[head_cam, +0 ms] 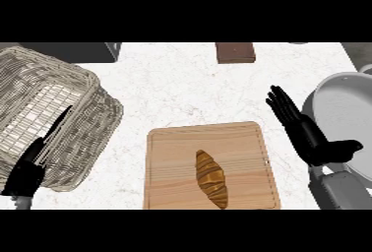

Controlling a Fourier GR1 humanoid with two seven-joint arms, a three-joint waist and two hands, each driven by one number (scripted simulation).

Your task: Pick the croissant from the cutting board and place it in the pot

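The golden-brown croissant lies untouched on the pale wooden cutting board, the black right hand flat-fingered between it and the round grey pot, the black left hand straight-fingered over the woven wicker basket.

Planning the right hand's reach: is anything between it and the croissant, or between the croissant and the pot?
Nothing visible blocks either path. Only bare cutting board lies between the open right hand and the croissant. The pot stands right of the board, with just that hand between.
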